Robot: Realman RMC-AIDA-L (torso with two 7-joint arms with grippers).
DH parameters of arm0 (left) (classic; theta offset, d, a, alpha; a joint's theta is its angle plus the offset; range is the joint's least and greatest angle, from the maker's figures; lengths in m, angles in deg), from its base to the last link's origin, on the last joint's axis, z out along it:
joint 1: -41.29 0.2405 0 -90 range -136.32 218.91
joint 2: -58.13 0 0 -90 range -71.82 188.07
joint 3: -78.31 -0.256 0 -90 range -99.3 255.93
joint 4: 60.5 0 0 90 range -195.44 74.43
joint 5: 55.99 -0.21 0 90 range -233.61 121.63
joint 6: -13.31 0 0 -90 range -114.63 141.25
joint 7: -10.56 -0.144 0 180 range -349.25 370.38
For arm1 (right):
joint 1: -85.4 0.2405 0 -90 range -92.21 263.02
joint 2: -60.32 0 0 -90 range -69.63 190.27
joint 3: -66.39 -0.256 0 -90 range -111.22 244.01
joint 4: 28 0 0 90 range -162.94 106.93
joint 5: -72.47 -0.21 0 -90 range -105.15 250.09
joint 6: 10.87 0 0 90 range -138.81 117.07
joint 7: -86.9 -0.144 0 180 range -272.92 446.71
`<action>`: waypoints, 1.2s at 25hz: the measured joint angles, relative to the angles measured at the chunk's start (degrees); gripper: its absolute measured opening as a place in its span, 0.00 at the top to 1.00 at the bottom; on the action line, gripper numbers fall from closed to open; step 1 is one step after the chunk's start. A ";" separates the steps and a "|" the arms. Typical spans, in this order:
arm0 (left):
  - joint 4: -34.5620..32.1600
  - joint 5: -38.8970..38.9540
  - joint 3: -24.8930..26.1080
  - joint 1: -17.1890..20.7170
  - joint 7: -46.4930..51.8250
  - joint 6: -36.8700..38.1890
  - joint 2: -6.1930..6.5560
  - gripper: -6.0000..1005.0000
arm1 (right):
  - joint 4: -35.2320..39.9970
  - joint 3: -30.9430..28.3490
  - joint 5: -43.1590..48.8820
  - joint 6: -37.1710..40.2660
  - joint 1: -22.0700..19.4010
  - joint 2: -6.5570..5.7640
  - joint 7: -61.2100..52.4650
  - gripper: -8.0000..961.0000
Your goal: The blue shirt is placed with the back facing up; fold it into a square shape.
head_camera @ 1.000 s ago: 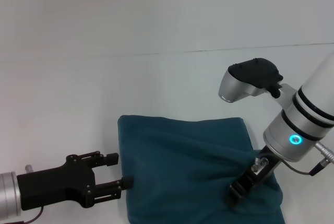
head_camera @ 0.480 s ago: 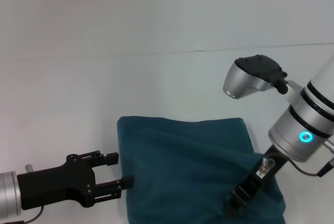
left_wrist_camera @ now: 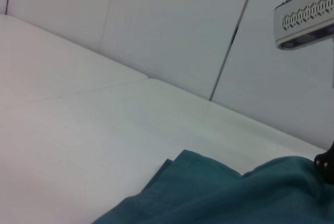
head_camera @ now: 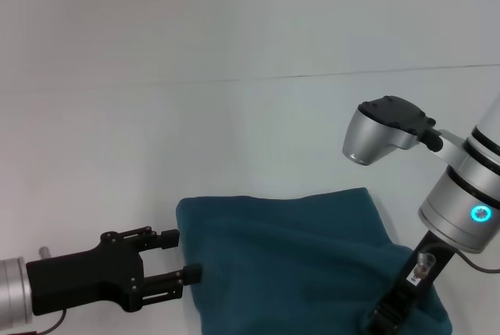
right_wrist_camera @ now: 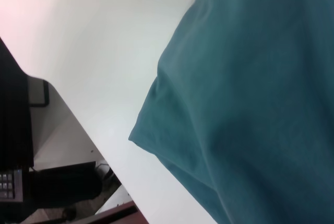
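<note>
Since the earlier frame, my right arm has moved toward the lower right of the head view, and the blue shirt has shifted with it, its near-right corner dragged further down and right. My right gripper sits at the bottom right edge of the head view, raised off the table, holding the shirt's lower right portion up; its fingers are closed on fabric. My left gripper has not changed position: it rests low at the lower left of the head view, its two fingers apart, the lower fingertip just at the shirt's left edge. The shirt lies folded into a roughly rectangular shape on the white table, occupying the lower centre to lower right of the head view. Creases run diagonally across it toward the right gripper. In the right wrist view a folded corner of the shirt shows on the table near its edge.
</note>
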 joint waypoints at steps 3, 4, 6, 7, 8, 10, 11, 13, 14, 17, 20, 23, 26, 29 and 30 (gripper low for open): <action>0.10 0.00 0.00 0.04 0.00 0.14 -0.05 0.29 | -0.18 0.00 0.01 0.17 0.10 -0.20 0.03 0.97; 0.66 0.00 -0.20 0.01 0.01 0.53 -0.06 0.29 | -0.20 0.04 0.01 0.28 0.12 -0.22 0.04 0.97; 0.75 0.00 -0.52 -0.02 0.10 0.62 -0.06 0.29 | -0.21 0.26 0.01 0.35 0.14 -0.18 0.05 0.97; 0.71 0.00 -0.83 -0.07 0.28 0.67 -0.06 0.29 | -0.22 0.39 0.01 0.38 0.15 -0.14 0.05 0.97; 0.63 -0.11 -1.03 -0.16 0.67 0.66 -0.05 0.29 | -0.22 0.49 0.01 0.42 0.14 -0.11 0.05 0.97; 0.04 -1.14 -1.39 -0.92 3.69 0.21 0.14 0.28 | -0.23 0.58 0.01 0.48 0.14 -0.07 0.05 0.97; -0.12 -1.80 -1.40 -1.45 5.49 -0.12 0.27 0.28 | -0.23 0.60 0.01 0.54 0.14 -0.05 0.05 0.97; -0.45 -3.66 -1.38 -3.15 10.75 -0.92 0.85 0.28 | -0.23 0.69 0.01 0.63 0.13 0.00 0.06 0.97; -0.48 -5.02 -1.36 -4.44 13.86 -1.42 1.20 0.29 | -0.23 0.79 0.02 0.64 0.13 0.01 0.06 0.97; -0.54 -7.65 -1.34 -6.99 20.03 -2.57 1.67 0.29 | -0.23 1.20 0.06 0.77 0.07 0.03 0.09 0.97; -0.66 -11.75 -1.38 -10.47 28.82 -4.25 2.17 0.29 | -0.23 1.59 0.29 1.07 -0.03 0.14 0.14 0.97; -0.67 -16.19 -1.39 -13.51 36.18 -5.42 2.46 0.29 | -0.23 1.63 1.11 1.24 -0.01 0.32 0.15 0.97; 0.25 -19.53 -1.40 -16.25 42.68 -6.32 3.08 0.29 | -0.09 1.66 1.31 1.27 0.08 0.43 0.21 0.97; 2.82 -20.69 -1.12 -18.46 47.42 -6.66 4.32 0.29 | -0.05 1.67 1.34 1.31 0.18 0.47 0.39 0.97; 3.63 -20.77 -1.01 -18.91 48.39 -6.66 4.67 0.29 | -0.05 1.67 1.35 1.30 0.21 0.47 0.45 0.97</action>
